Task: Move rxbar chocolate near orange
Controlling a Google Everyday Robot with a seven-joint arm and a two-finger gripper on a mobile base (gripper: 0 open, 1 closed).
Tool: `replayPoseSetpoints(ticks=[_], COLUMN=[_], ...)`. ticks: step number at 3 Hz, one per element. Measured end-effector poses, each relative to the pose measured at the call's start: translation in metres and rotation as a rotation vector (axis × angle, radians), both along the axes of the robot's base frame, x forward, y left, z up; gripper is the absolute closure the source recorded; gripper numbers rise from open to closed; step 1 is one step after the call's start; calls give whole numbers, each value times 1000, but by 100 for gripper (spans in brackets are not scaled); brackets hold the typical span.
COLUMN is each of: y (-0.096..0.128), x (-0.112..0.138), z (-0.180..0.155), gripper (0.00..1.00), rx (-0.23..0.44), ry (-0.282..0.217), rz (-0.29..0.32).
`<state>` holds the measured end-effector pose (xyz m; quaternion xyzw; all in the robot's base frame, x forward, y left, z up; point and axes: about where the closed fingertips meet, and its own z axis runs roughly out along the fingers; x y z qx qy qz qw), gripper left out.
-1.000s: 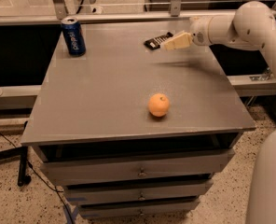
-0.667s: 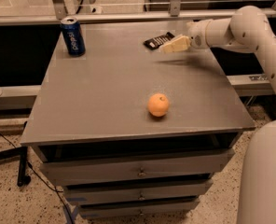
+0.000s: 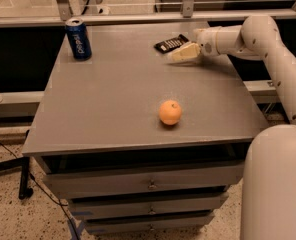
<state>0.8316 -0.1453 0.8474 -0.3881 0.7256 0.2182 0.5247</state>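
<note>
Far left, lower frame: a dark cable (image 3: pixel 8 151) trails over the speckled floor (image 3: pixel 18 214) beside a black stand foot.

Upper left of the grey table top (image 3: pixel 113 99): a blue Pepsi can (image 3: pixel 78 39) stands upright near the back left corner, well apart from all other items.

Below the top, lower centre: three grey drawers (image 3: pixel 148 184) are stacked, each with a small central pull, all closed.

Upper centre: the rxbar chocolate (image 3: pixel 170 43) lies flat on the table near the back edge, black wrapper with white lettering facing up, its long side running diagonally.

Centre, slightly right: the orange (image 3: pixel 170 112) rests on the table towards the front edge, stem dimple up. It is well apart from the rxbar chocolate, almost directly below it in the frame.

Upper centre-right: the gripper (image 3: pixel 180 55) is low over the table, just beside the lower right end of the rxbar chocolate and pointing left. Contact with the wrapper cannot be confirmed. Whether the jaws are released or clenched cannot be told.

Upper right: the white arm (image 3: pixel 268 44) reaches in from the right edge, bending at an elbow.

Lower right: the white robot body (image 3: pixel 278 184) fills the corner.
</note>
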Motion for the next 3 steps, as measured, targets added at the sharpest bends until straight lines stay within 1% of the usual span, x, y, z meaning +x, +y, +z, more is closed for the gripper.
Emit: replayPoseSetpoints(ticks=[1, 3], y=[3, 8], x=[7, 12], z=[-7, -8], gripper=[18, 64], rx=[5, -5], ry=[9, 27], rz=[15, 32])
